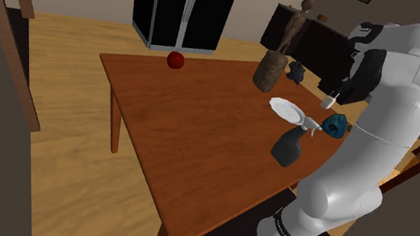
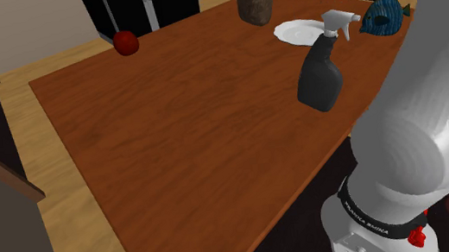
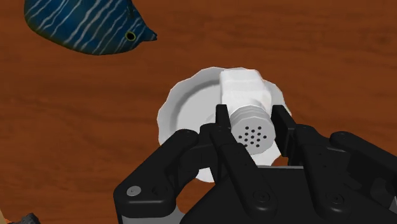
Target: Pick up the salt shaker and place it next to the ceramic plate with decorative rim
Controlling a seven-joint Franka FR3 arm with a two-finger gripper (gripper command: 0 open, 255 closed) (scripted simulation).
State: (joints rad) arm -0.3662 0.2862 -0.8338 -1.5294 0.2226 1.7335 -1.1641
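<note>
Nearest the wrist camera were my two black fingers [image 3: 222,127], and my gripper [image 3: 250,121] was pinching the shaker [image 3: 245,95] just under its holed cap. The cap faced the lens, so I judged that the shaker hung upright below my hand. Taking it high on the neck left its base free to meet the table [image 3: 76,153] first.

I held the shaker in the air, touching nothing but my fingers. Straight beyond it lay the white plate [image 3: 181,114] with its scalloped rim, but a release there would have dropped it beside the plate rather than onto it. The lift looked done to me, and the carry too; what remained was a descent onto bare wood.

A blue striped fish [image 3: 83,28] lay near the plate on one side. In the second exterior view a dark spray bottle [image 2: 319,71] stood just beside the plate's near edge. Those two narrowed my choices, and I thought the open wood on the plate's other sides the safer spot. Setting down too close risked clipping the rim and tipping the shaker.
</note>
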